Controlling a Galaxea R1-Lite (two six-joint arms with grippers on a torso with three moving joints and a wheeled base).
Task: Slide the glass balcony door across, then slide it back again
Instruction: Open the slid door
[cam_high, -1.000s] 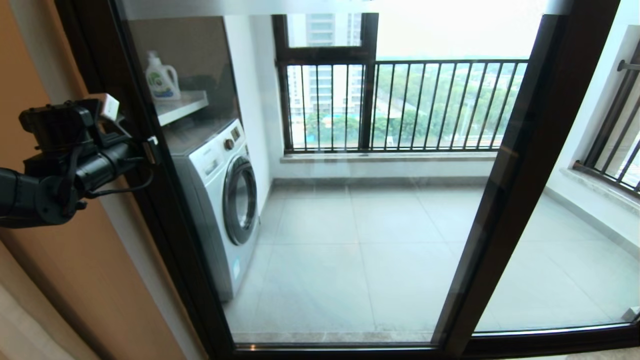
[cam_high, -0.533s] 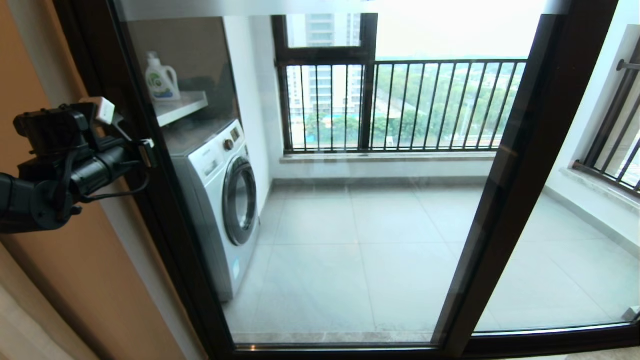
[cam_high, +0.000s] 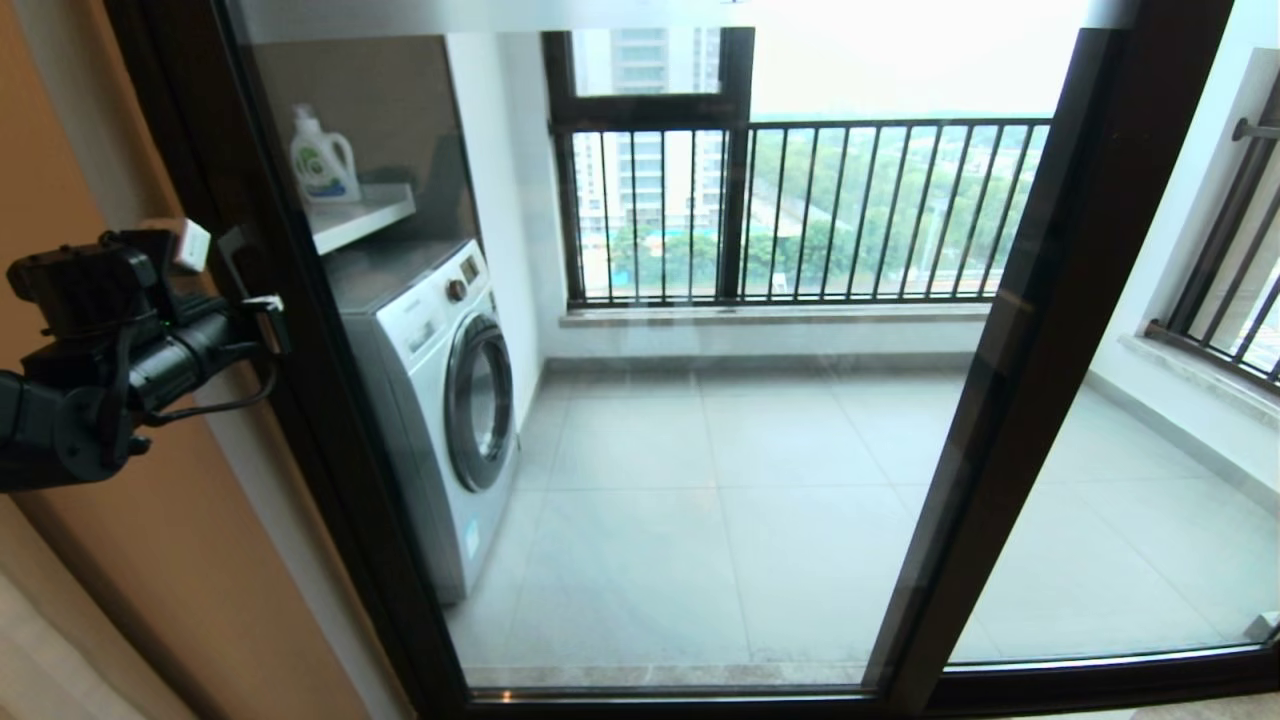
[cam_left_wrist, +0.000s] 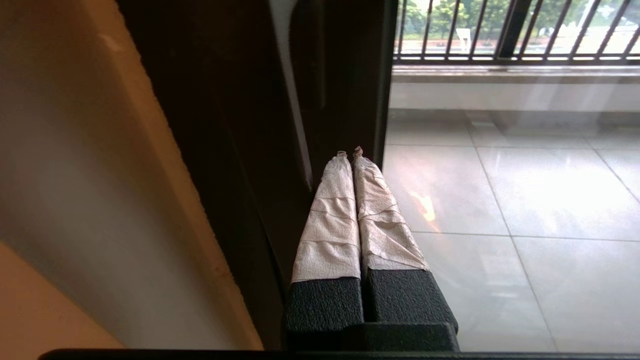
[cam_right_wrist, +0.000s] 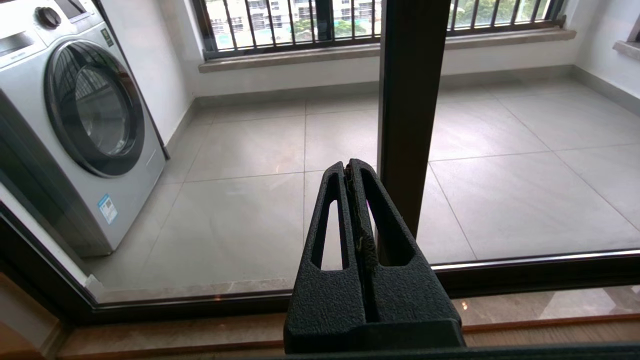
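The glass balcony door (cam_high: 700, 400) fills the head view, its dark left upright (cam_high: 330, 450) standing against the wall. A small dark lever handle (cam_high: 233, 260) sits on that upright. My left gripper (cam_high: 268, 312) is shut and empty, its tape-wrapped fingertips (cam_left_wrist: 345, 165) against the upright (cam_left_wrist: 345, 75), just below the handle (cam_left_wrist: 307, 55) and beside the glass edge. The right gripper (cam_right_wrist: 348, 165) is out of the head view; it is shut and empty, low before the glass, next to the door's right upright (cam_right_wrist: 410, 100).
Behind the glass are a washing machine (cam_high: 440, 400), a shelf (cam_high: 365, 210) with a detergent bottle (cam_high: 322, 160), and a railed window (cam_high: 800, 210). A matching dark-framed glass panel (cam_high: 1130, 520) stands right. An orange-brown wall (cam_high: 150, 560) is close behind my left arm.
My left arm has dropped lower and drawn back to the left along the upright. The door's uprights have shifted very slightly left.
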